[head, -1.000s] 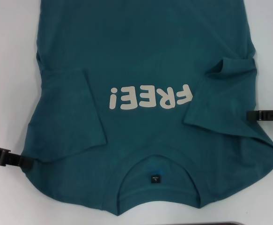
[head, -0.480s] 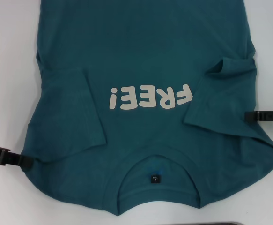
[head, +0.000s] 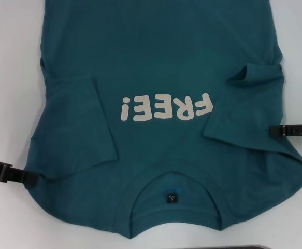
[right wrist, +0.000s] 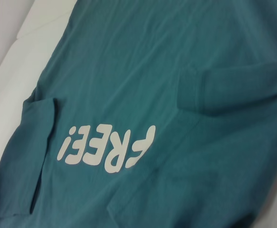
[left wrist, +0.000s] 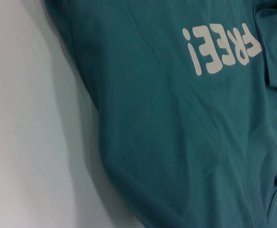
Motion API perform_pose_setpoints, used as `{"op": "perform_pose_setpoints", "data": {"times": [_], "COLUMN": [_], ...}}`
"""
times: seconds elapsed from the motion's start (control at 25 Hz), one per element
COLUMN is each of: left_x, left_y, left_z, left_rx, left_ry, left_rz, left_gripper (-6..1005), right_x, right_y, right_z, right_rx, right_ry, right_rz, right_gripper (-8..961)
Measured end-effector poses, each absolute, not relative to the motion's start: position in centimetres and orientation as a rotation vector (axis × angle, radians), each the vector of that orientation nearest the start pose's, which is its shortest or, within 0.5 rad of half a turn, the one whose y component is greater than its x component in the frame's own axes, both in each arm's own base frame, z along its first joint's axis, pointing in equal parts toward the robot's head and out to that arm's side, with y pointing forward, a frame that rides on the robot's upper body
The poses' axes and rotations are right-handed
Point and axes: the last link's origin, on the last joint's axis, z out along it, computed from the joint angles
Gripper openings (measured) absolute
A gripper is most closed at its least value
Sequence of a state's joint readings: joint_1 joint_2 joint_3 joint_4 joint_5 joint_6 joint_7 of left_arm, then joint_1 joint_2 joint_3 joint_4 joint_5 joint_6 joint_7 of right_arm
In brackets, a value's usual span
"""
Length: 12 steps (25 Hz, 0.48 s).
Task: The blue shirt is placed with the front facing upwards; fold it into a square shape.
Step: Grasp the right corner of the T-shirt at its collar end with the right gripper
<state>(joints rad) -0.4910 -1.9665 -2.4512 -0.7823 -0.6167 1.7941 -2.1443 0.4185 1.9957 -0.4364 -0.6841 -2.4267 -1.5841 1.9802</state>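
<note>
A: Shirt status? Where's it sitting relative to the grippers?

B: blue shirt (head: 161,78) is lying flat, front up, on the white table (head: 5,78), spanning the whole gap between both grippers. Collar is pointing toward the robot, hem running off the far edge of the head view. "FREE!" lettering (head: 166,108) is reading upside down from the head camera, roughly midway between the two grippers.

A: Sleeves?

B: Both are lying folded inward over the chest. Left sleeve (head: 83,124) is sitting just inboard of the left gripper, right sleeve (head: 249,104) just inboard of the right one, bunched a bit at its far end.

A: Jaws?

B: left gripper (head: 29,179) is sitting low at the shirt's left shoulder edge, tip touching or just under the fabric. Can't tell whether its jaws are parted or pinching cloth. right gripper (head: 272,129) is reaching in over the right sleeve edge; same story, jaw state isn't readable.

A: Wrist cams helping?

B: No. Both are showing only shirt, lettering and table, no fingers. neck label (head: 171,198) is showing inside the collar, nearer the robot than either gripper.
</note>
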Motion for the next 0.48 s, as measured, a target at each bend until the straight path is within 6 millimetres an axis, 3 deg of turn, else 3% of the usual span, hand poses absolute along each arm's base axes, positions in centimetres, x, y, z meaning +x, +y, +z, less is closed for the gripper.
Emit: {"op": "perform_pose_setpoints", "data": {"times": [0.48], "left_x": [-32.76], "left_y": [27.91], "left_z": [4.58], "left_rx": [-2.61], "left_ry": [-1.735], "left_rz": [0.048], "left_gripper": [-1], "right_x": [36.08], "right_y": [27.09], "right_z": [3.88], "right_rx": [-2.352], "right_ry": [1.686], "right_rz": [0.38], "right_gripper": [642]}}
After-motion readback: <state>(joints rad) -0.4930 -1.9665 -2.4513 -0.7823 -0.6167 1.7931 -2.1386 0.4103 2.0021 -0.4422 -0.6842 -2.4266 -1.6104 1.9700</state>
